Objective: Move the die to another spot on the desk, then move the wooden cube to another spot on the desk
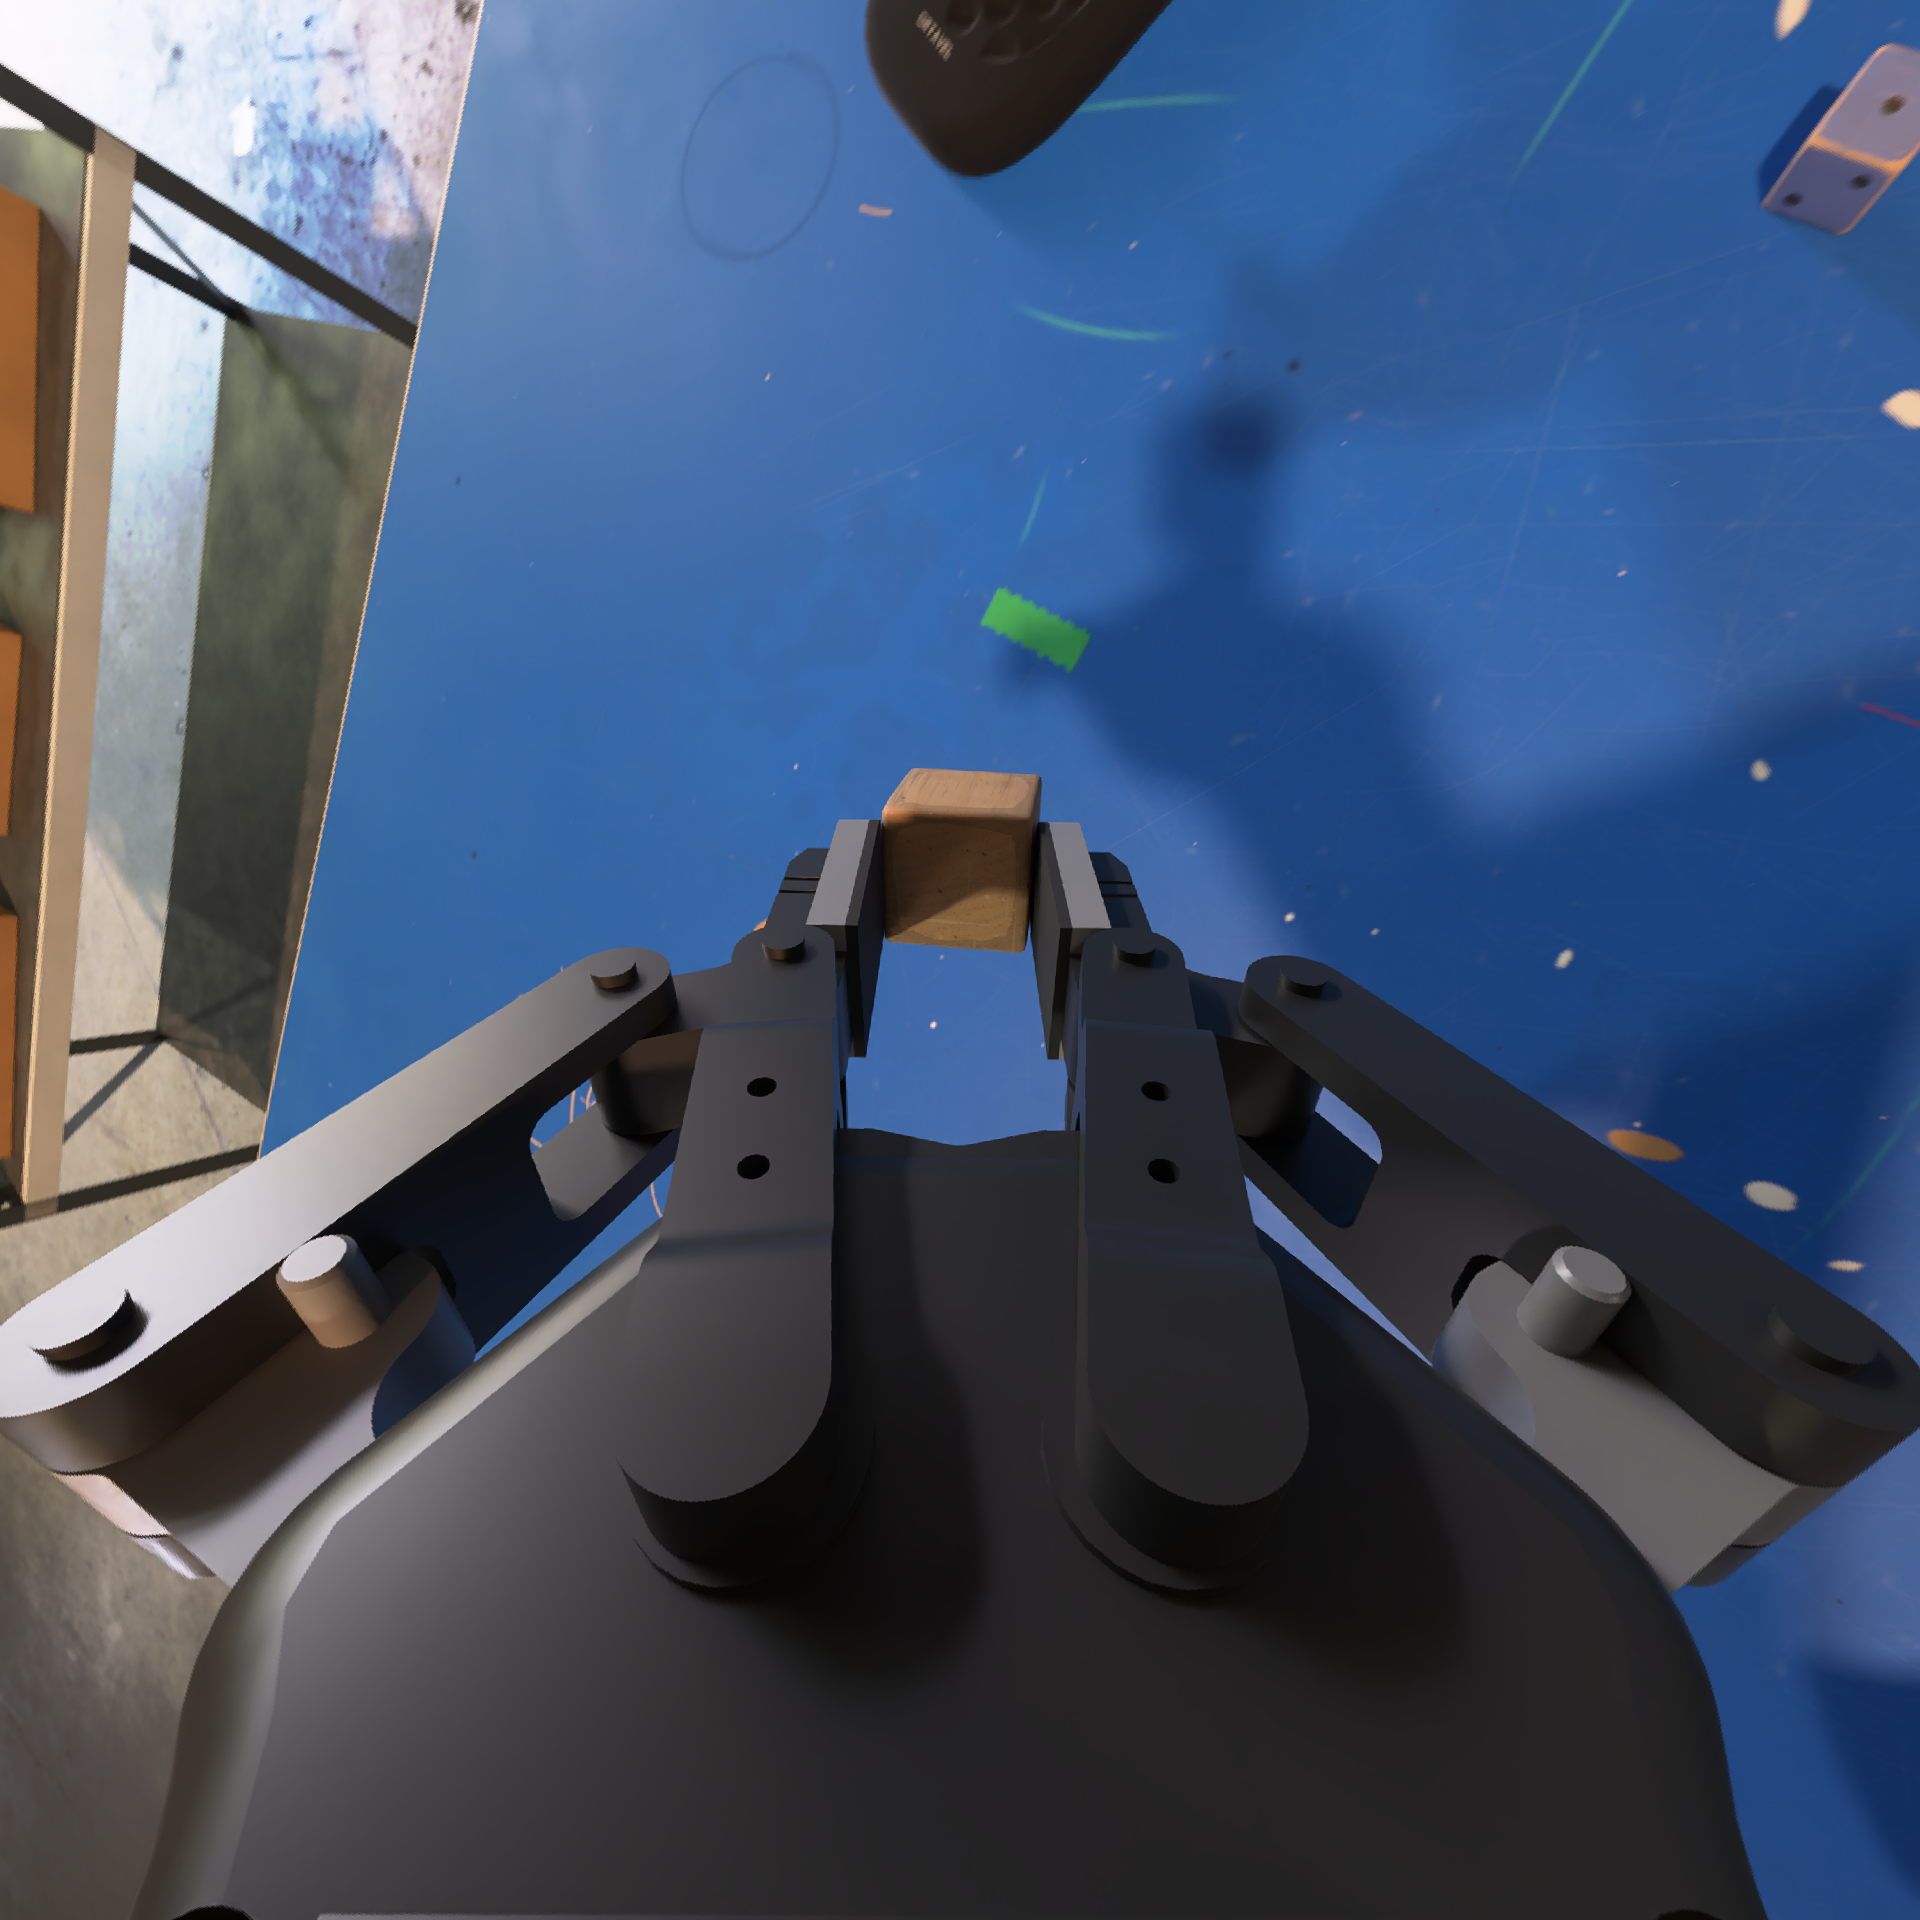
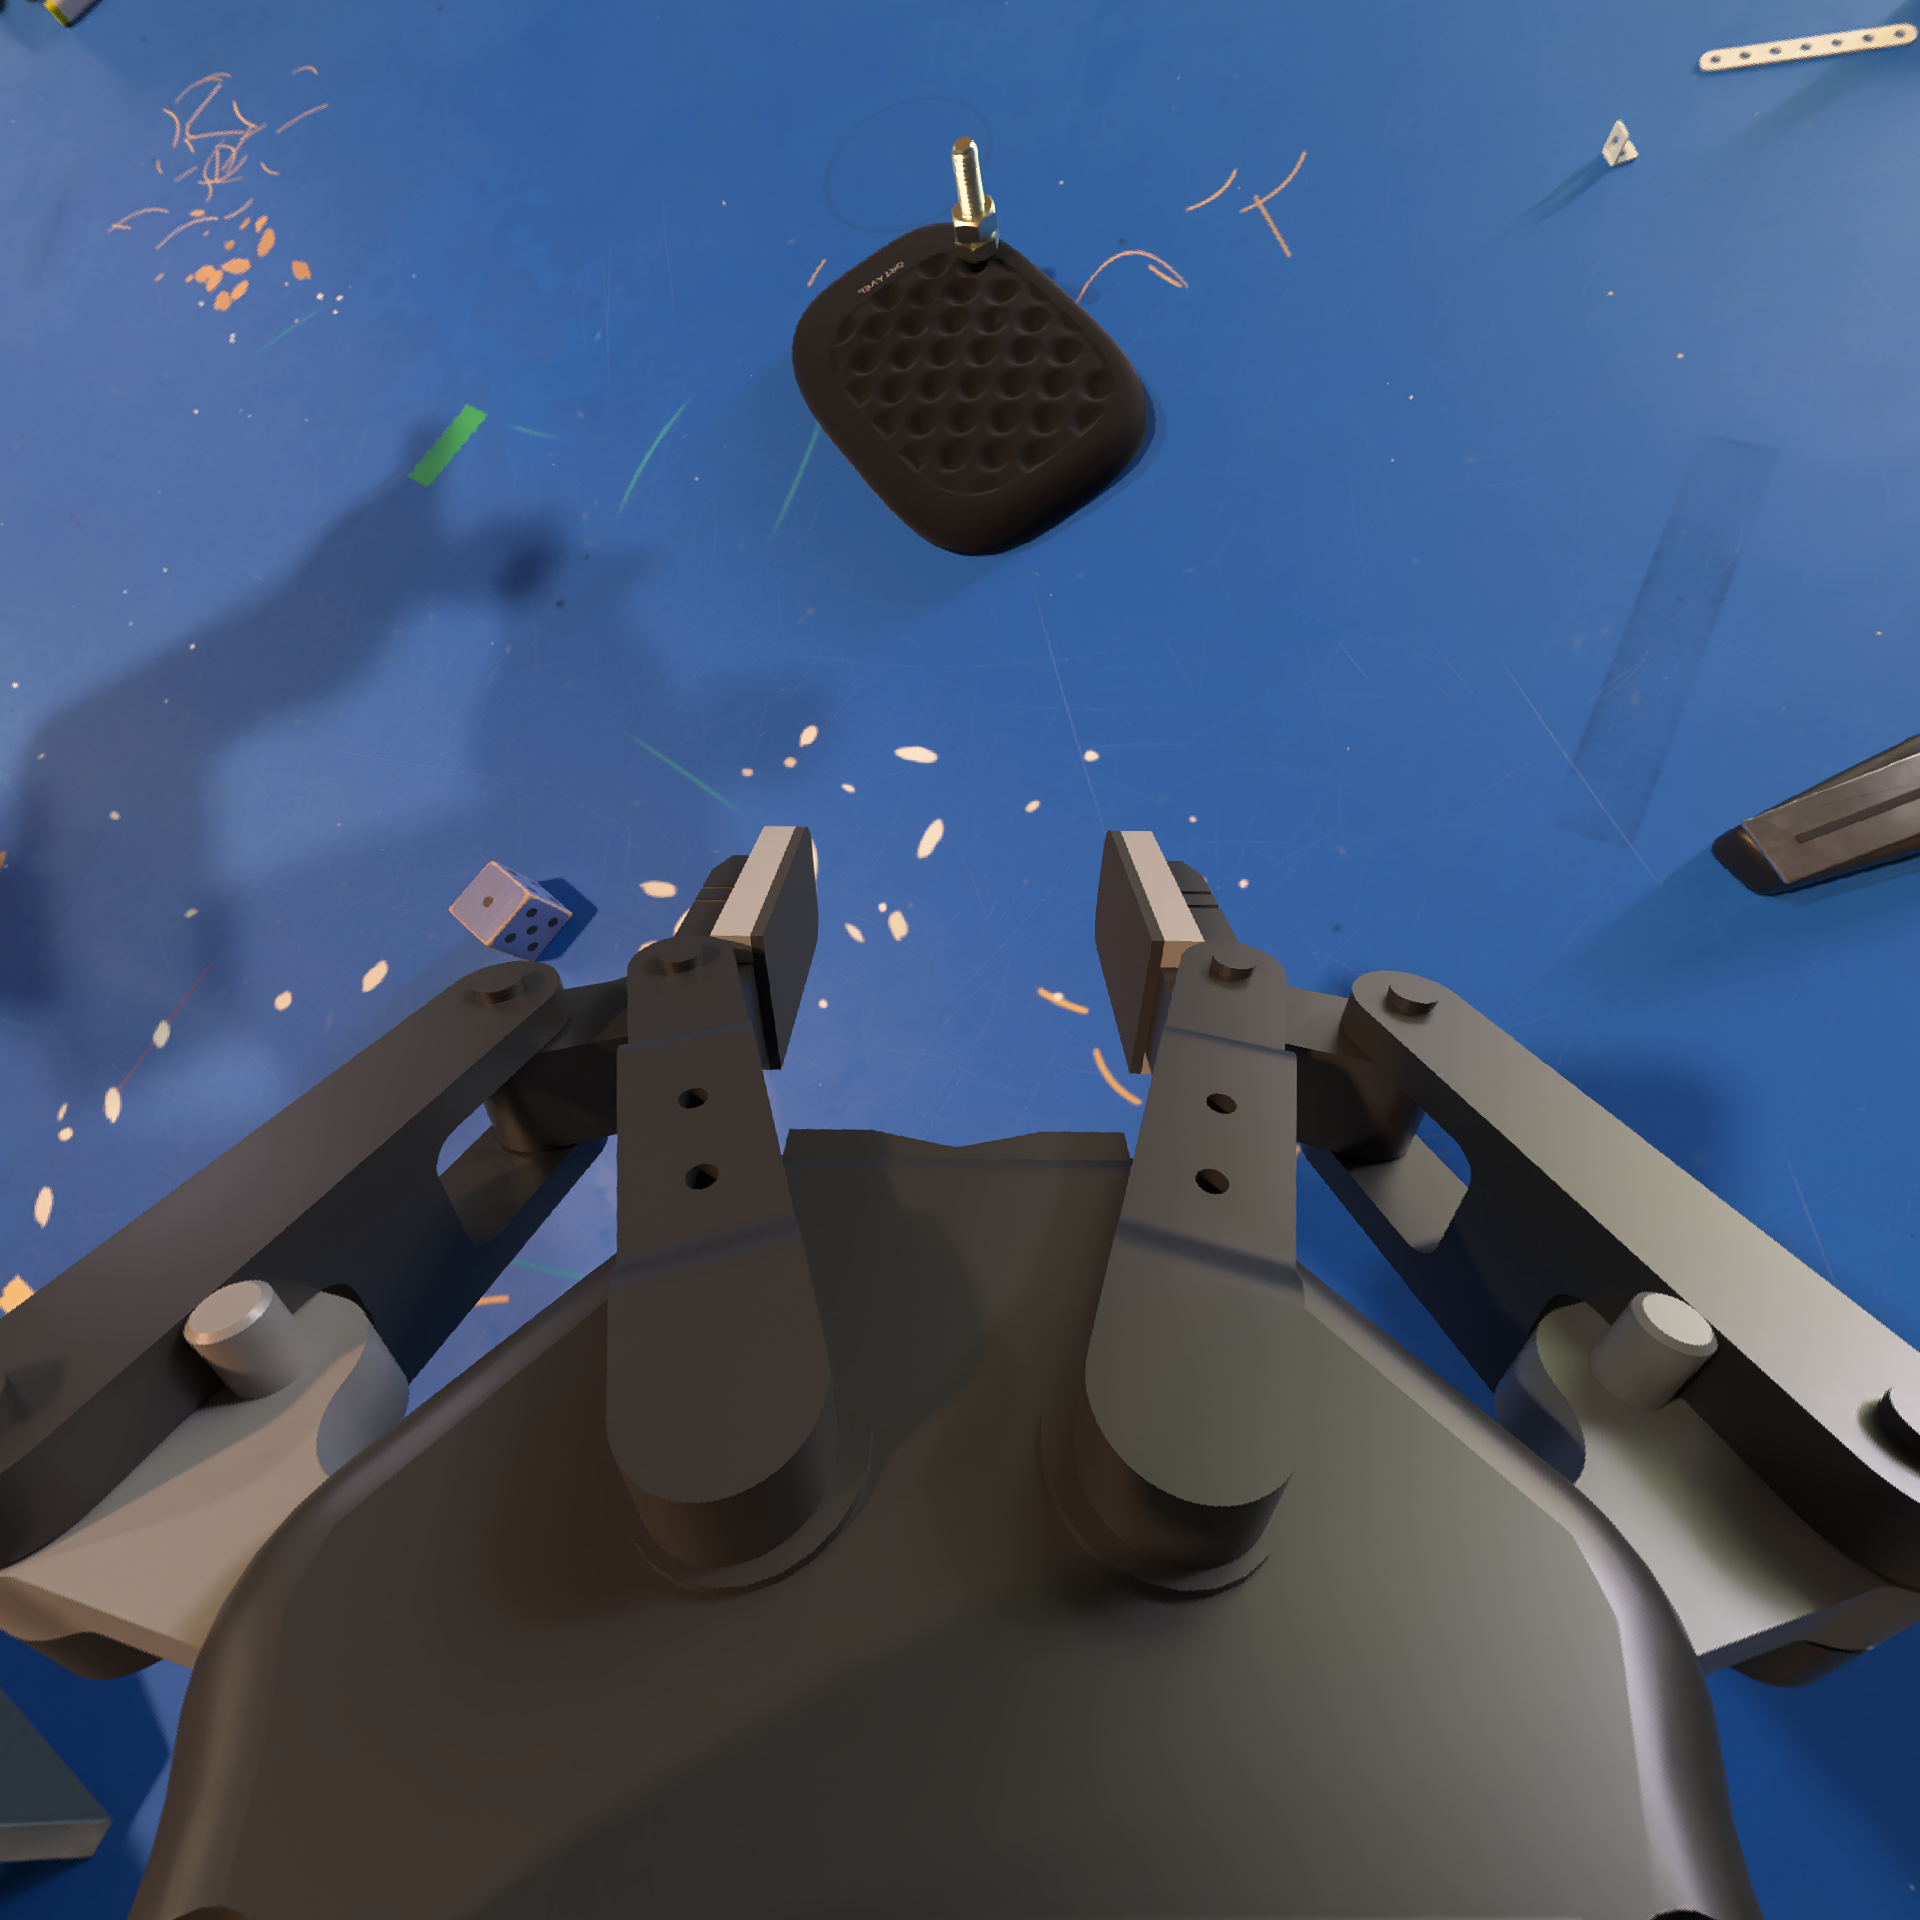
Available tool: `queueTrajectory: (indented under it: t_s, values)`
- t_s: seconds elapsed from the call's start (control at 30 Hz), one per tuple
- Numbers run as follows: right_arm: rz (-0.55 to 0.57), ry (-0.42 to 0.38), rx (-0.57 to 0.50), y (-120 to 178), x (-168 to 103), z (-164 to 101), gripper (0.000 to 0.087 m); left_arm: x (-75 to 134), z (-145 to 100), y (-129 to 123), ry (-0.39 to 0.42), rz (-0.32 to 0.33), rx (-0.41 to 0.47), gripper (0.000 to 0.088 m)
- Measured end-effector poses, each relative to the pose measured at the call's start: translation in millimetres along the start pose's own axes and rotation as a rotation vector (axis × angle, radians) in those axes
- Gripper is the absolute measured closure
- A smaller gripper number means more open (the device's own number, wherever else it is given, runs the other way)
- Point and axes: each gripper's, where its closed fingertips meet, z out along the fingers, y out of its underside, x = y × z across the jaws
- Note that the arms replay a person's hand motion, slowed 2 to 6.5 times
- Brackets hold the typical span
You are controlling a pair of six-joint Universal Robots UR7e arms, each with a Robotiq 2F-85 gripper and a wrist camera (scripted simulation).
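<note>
In the left wrist view, the left gripper is clamped on the wooden cube, one pad pressed to each side face, with the cube's far end poking just past the fingertips. The cube appears to hang above the blue desk, though whether it is fully clear of the surface cannot be told. Ahead of the gripper and slightly to its right lies a small green strip. Far ahead, cut by the top edge, is a dark dimpled pad. The die sits far ahead and well to the right, near the picture's corner. The desk's edge runs along the left.

In the right wrist view, the right gripper stands with its jaws spread wide and nothing between them, above a patch of desk scattered with pale flecks. The die rests on the desk just to the left of the left fingertip, apart from it. The dimpled pad lies well ahead, with a brass bolt upright at its far edge. The green strip is ahead to the left. A dark wedge-shaped tool enters from the right, and a pale perforated bar lies far ahead on the right.
</note>
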Motion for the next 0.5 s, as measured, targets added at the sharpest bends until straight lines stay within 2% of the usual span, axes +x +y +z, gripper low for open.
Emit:
queueTrajectory:
  t_s: [0.23, 0.5]
  values:
    - [-0.012, -0.001, -0.011, 0.5, -2.5, 0.8, 0.0384, 31.3, 5.4, -35.6, 0.042, 0.082, 0.022, 0.0617]
    - [-0.033, 0.001, -0.025, 0.8, -6.4, 0.6, 0.0384, 74.8, 24.1, -67.0, 0.105, 0.159, 0.04, 0.0617]
